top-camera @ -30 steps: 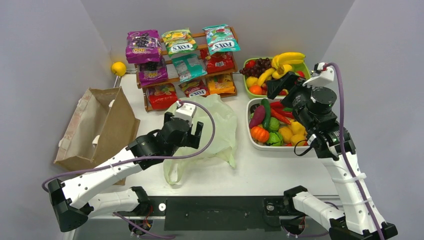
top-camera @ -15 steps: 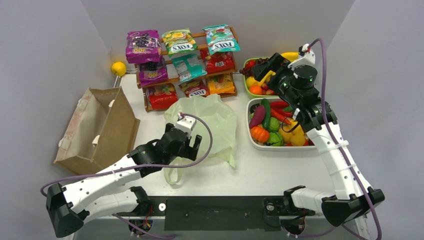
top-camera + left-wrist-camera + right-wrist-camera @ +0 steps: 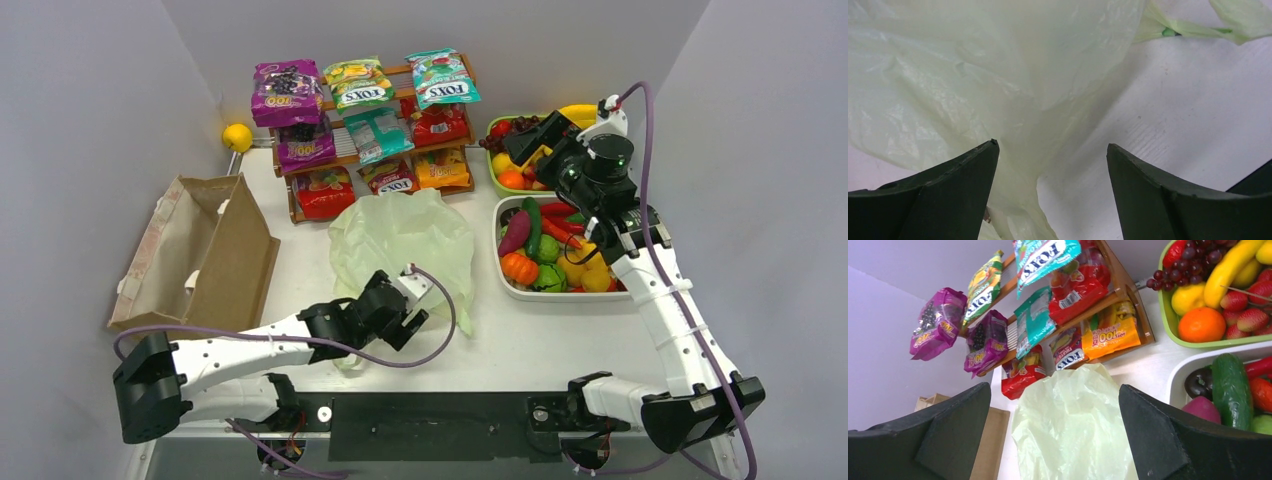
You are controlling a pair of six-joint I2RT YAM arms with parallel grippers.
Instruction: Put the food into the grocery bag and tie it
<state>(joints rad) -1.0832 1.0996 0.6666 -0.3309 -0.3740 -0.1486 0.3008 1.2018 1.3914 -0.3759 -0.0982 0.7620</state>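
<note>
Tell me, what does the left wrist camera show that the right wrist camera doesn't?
Only the left wrist: a close look at the crinkled film of the grocery bag, its thin loop handle lying on the table, framed by the open left gripper.
Only the right wrist: snack packets on a wooden rack, a green bowl of fruit, a white tray of vegetables, a brown paper bag, and the open right gripper.
Both: the same pale green bag on the white table; neither gripper holds anything.
</note>
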